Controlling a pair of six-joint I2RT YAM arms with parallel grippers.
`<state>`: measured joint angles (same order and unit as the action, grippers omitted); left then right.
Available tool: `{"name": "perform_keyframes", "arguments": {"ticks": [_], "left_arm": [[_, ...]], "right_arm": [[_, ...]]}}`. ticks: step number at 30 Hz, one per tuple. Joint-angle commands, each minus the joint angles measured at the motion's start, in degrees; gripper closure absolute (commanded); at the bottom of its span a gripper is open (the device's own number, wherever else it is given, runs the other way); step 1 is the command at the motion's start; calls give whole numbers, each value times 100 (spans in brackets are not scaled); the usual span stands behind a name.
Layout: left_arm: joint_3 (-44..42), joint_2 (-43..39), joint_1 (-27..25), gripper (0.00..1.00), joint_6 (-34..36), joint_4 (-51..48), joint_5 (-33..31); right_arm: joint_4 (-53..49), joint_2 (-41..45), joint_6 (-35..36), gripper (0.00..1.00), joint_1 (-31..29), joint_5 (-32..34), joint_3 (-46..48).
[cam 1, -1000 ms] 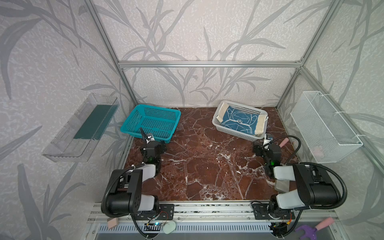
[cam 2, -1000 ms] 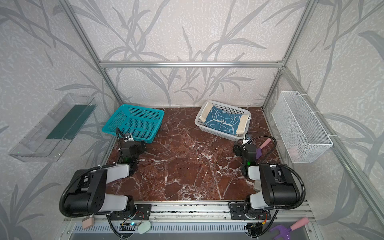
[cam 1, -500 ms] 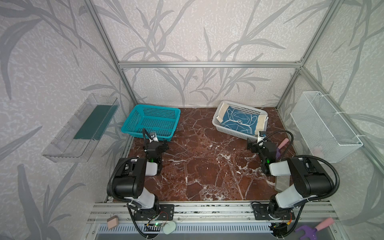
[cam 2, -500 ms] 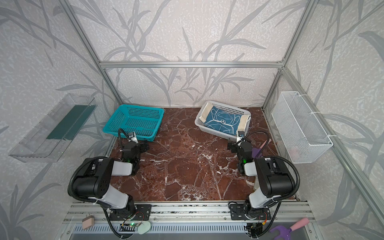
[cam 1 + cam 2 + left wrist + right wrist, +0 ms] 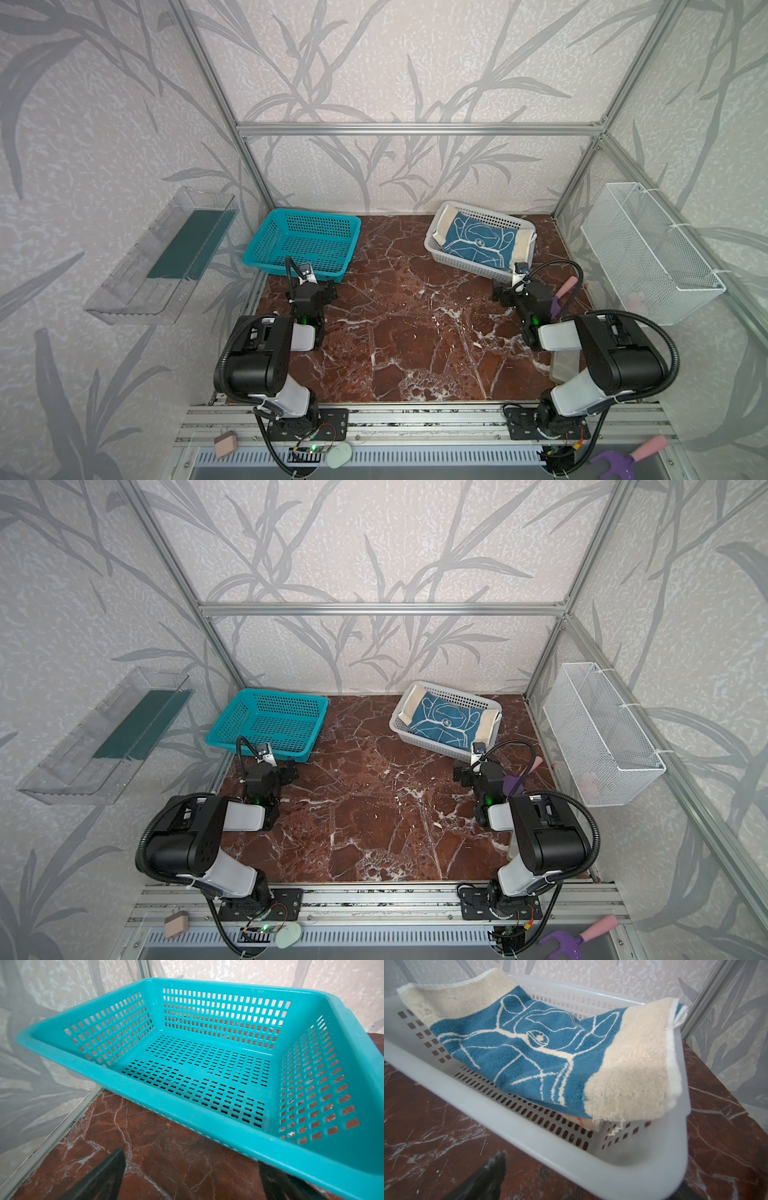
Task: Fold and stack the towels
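Both arms fold low over the red-brown marble worktop (image 5: 415,332). The left hand (image 5: 318,291) spreads its fingers wide on nothing, just short of the rim of a perforated teal plastic basket (image 5: 207,1120). The right hand (image 5: 513,291), equally wide and empty, faces the near wall of a slotted white plastic basket (image 5: 508,1109). Beyond that wall a nubby blue-and-cream towel (image 5: 529,1053) sags, one cream end draped on the rim, covering a sliver of another cloth (image 5: 588,1123). A purple-and-pink tool (image 5: 559,295) lies beside the right hand
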<state>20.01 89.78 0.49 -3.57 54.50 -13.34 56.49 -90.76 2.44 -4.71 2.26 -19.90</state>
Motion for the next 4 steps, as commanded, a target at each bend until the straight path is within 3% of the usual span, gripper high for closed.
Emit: {"name": "perform_keyframes", "arguments": {"ticks": [1,4], "left_arm": [[84,30,-21,1,94,160,43],[96,30,-19,1,119,143,71]], "right_arm": [[-32,-21,89,1,-12,-55,-146],[-9,-8,89,1,-12,-59,-129]]}}
